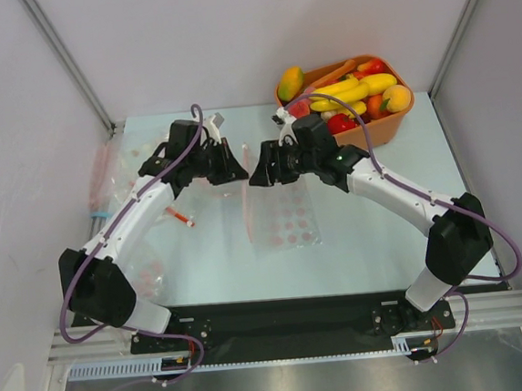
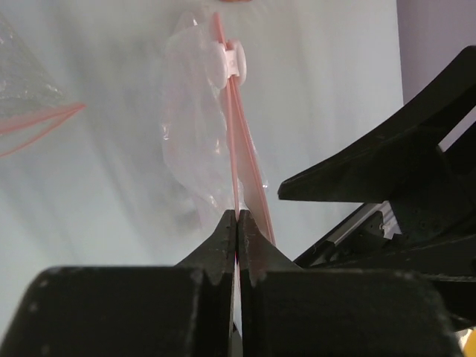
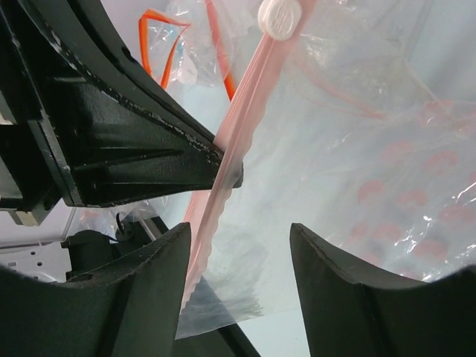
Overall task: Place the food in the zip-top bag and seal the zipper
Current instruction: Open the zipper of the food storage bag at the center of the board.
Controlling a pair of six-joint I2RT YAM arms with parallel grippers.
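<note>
**Left clamps the zipper, right stands wide**

Both arms arch inward from their bases, elbows out, wrists meeting nose to nose over the middle of the tabletop (image 1: pixel 367 259). The left end effector (image 2: pixel 236 219) is pressed together, pinching the zipper (image 3: pixel 238 126), with the white slider (image 2: pixel 227 63) farther along the strip. The right end effector (image 3: pixel 238 230) is spread, and the pink strip runs between its fingers. The zip-top bag (image 1: pixel 286 225) lies just below the wrists. The food (image 1: pixel 352 91) sits piled in the orange tub (image 1: pixel 385 131) at the far right.
</note>
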